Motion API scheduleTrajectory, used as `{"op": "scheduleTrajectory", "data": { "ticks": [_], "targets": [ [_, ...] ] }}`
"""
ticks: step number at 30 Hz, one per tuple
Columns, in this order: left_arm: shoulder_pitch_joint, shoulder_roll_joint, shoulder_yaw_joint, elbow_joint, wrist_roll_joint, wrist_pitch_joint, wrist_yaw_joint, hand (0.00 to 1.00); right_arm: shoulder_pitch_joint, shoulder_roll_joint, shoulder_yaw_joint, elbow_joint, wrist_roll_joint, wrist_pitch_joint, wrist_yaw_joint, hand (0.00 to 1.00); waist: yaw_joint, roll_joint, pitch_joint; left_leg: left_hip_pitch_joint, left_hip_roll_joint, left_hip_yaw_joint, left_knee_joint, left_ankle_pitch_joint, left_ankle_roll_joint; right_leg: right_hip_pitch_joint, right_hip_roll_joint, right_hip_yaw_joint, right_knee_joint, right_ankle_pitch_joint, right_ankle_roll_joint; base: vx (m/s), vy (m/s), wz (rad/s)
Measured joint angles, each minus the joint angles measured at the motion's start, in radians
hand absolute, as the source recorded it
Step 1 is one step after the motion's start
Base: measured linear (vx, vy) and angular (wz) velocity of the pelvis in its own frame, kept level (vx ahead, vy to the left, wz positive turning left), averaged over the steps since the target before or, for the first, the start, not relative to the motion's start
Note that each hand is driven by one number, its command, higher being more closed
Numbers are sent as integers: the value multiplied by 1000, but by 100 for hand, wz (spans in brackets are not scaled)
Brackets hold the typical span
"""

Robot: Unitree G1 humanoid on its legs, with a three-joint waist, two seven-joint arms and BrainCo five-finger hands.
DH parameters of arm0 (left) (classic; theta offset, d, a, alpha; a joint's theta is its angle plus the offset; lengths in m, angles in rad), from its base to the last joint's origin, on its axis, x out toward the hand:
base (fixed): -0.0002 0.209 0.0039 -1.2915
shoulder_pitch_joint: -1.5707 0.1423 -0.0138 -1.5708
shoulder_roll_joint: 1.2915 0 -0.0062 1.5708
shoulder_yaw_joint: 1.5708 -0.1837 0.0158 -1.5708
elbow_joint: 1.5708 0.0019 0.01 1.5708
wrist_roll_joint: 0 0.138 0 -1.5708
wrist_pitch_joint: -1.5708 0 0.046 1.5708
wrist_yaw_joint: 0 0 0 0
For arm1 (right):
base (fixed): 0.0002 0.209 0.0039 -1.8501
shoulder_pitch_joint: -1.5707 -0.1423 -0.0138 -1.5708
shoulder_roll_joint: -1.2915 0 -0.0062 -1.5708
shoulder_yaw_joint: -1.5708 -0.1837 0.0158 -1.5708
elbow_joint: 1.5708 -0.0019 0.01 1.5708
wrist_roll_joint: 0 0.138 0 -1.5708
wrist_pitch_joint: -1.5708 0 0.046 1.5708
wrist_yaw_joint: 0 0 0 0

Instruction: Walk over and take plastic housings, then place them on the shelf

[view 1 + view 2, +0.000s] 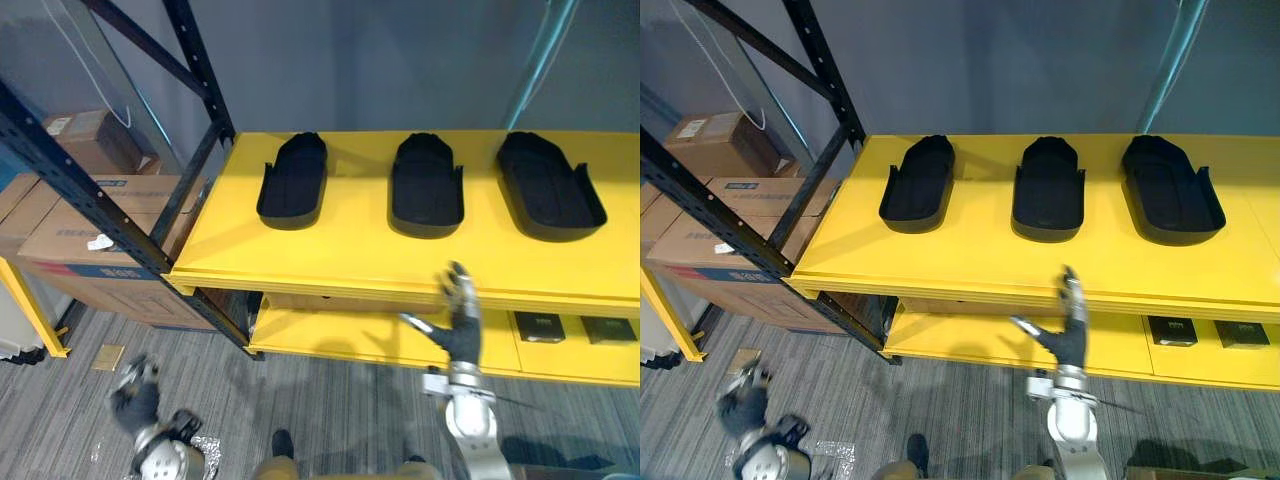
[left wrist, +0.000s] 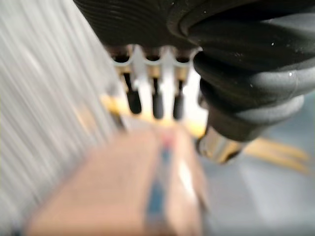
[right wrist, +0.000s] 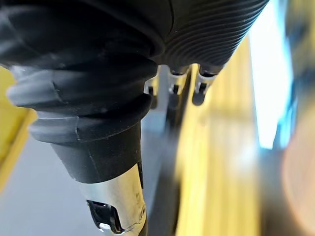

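Silver fingers on the right hand [image 1: 462, 322] are straight with the thumb splayed, and it holds nothing. It sits at 5 o'clock in the head view, raised just in front of the front lip of the yellow shelf [image 1: 340, 250]. Can't tell if the tips touch the lip. The left hand [image 1: 135, 402] hangs low at 7 o'clock over the grey carpet [image 1: 330, 410]; fingers look relaxed in its wrist view, also empty.

Behind the right hand, the lower deck [image 1: 320, 335] carries two small dark boxes [image 1: 540, 325] at 4 o'clock.

Further back, on the top deck, three black plastic housings sit in a row, hollow side up and apart from each other:
- left housing [image 1: 293, 180] at 11 o'clock
- middle housing [image 1: 427, 183] at 2 o'clock
- right housing [image 1: 548, 185] at 2 to 3 o'clock

All three sit in the back half, and the front strip is bare. Cardboard boxes [image 1: 70, 235] are stacked at 9 o'clock beside the black rack upright [image 1: 90, 195].

My read: no part in either hand and three on the deck, so the step is to back off and fetch the next one. No loose housing in sight here. To do it well:
- Pull the right hand straight back toward 6 o'clock before lowering it. Sweeping sideways risks catching the lip.
- Keep the left arm tucked in, since the upright and boxes are close at 9 o'clock.
- Place the next part on the bare front strip, or on the free end at 10 o'clock.
- Lower it flat and don't nudge the row.
- The shells look light and slick, so likely to slide if bumped.
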Motion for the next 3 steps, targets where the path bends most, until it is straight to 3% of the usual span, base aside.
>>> {"op": "scheduleTrajectory", "data": {
  "ticks": [3],
  "targets": [
    [5,1,76,158,-33,-14,24,0,60,7,-141,26,-8,-17,-166,0,-4,-6,-21,3,8,7,0,1,-2,-3,5,6,4,-3,-5,-14,-11,-4]
  ]
}}
